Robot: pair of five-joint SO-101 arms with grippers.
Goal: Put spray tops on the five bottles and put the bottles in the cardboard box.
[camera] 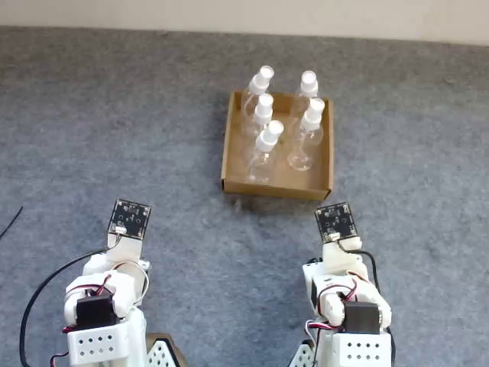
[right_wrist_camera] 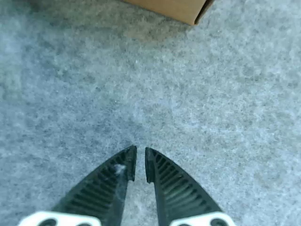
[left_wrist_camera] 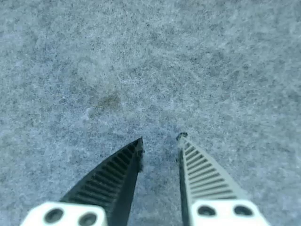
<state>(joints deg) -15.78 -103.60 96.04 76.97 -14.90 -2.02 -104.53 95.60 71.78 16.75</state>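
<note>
The cardboard box (camera: pixel 231 157) sits on the grey felt at the middle of the high view. Several clear bottles stand inside it, each with a white spray top, such as the front one (camera: pixel 267 142) and the back right one (camera: pixel 306 86). My left arm (camera: pixel 114 283) is drawn back at the near left, well away from the box. Its gripper (left_wrist_camera: pixel 160 140) is a little open over bare felt and holds nothing. My right arm (camera: pixel 345 294) is at the near right, just short of the box's front right corner (right_wrist_camera: pixel 176 9). Its gripper (right_wrist_camera: pixel 140 156) is shut and empty.
Grey felt (camera: pixel 114 122) covers the whole table. A black cable (camera: pixel 34 302) loops beside the left arm's base. Open felt lies on both sides of the box and between the two arms.
</note>
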